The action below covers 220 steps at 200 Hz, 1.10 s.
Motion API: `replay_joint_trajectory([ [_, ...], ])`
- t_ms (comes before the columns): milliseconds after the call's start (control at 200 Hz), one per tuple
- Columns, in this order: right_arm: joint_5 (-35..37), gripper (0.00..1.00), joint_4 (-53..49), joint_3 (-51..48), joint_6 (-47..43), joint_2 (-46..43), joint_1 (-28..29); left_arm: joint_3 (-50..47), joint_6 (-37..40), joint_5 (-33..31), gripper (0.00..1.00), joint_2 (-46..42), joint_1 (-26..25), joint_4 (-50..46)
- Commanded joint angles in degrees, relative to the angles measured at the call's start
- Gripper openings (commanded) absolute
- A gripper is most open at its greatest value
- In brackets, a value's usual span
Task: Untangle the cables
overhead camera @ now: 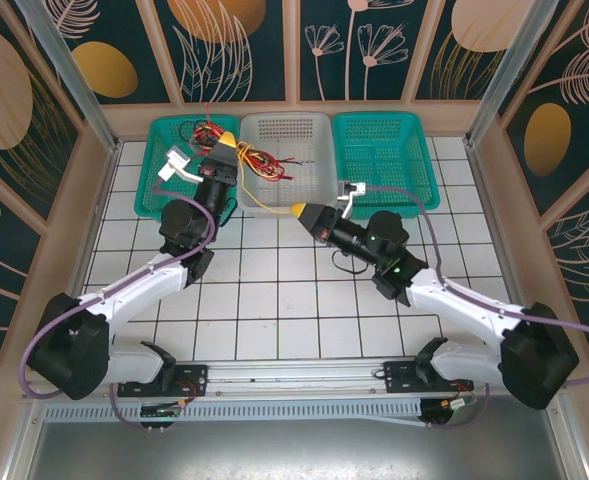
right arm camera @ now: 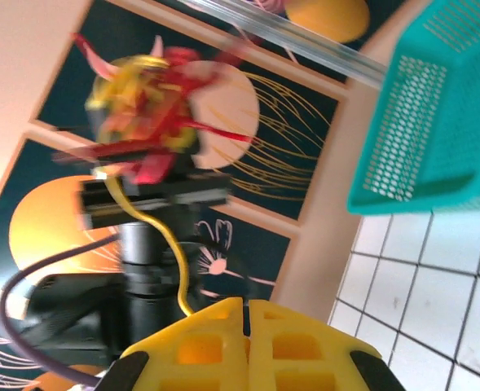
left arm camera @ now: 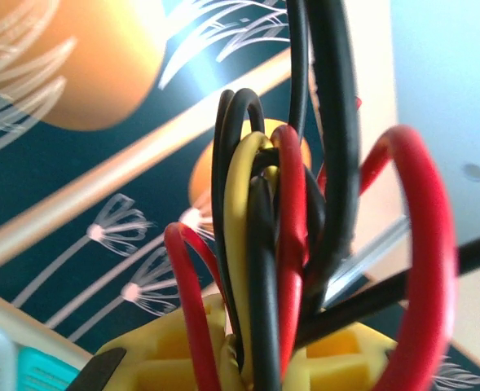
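The cables (overhead camera: 257, 157) hang as one knot of red, yellow and black wire in the upper middle of the top view. They lie partly over the white basket (overhead camera: 284, 128) and partly over the green basket (overhead camera: 162, 165) at its left. The left gripper (overhead camera: 226, 143) holds this knot up. In its wrist view the jaws are closed on the bundle, and the loops stand up from between the yellow fingers (left arm camera: 166, 362).

One yellow cable (overhead camera: 262, 206) leaves the knot and runs down and to the right, to the right gripper (overhead camera: 296, 210) in the middle of the frame, above the tiled table (overhead camera: 274, 300). Its jaws are pressed together and seem to pinch the end of this strand.

I judge that the step in hand is drawing a single wire out of the knot, and most of the task remains. The next move calls for a slow pull by the right gripper away from the left one, while the left keeps a firm hold. If the strand catches on a loop, the pull should ease.

Counted:
- two grippers
- three baskets: one white, one green at the left, and the other green basket (overhead camera: 386, 150) at the right
- one yellow cable drawn apart

In the knot I see at least two red loops and several black ones, but the exact number I cannot tell
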Motion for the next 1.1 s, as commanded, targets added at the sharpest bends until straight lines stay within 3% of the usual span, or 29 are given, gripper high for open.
replay_joint_trajectory([
  [0,3.3,0.00,-5.5,7.9,-6.6,-4.5,0.0,-1.1,6.0,-2.3,0.00,0.0,0.3,-2.4],
  [205,3.2,0.00,-22.7,24.2,-14.7,-4.4,-8.9,-6.1,2.0,6.0,0.00,-2.7,0.3,-2.3],
  [415,-1.1,0.00,-38.0,43.0,-23.0,4.5,-20.9,-5.5,-1.7,23.5,0.00,-5.1,0.3,-3.5],
  [556,-3.2,0.00,-41.1,46.9,-23.3,10.2,-25.6,-5.0,-5.7,31.6,0.00,-6.8,0.3,-0.9],
  [766,-8.1,0.00,-29.9,33.5,-15.4,13.5,-27.2,-0.2,-13.1,35.8,0.00,-5.0,0.3,6.4],
  [931,-9.3,0.00,-9.6,14.8,-4.0,11.0,-23.6,3.7,-16.3,31.2,0.00,-2.3,0.3,11.2],
  [1096,-5.4,0.00,-4.3,4.7,-1.4,7.9,-17.1,7.0,-12.7,22.4,0.00,-0.9,0.3,9.8],
])
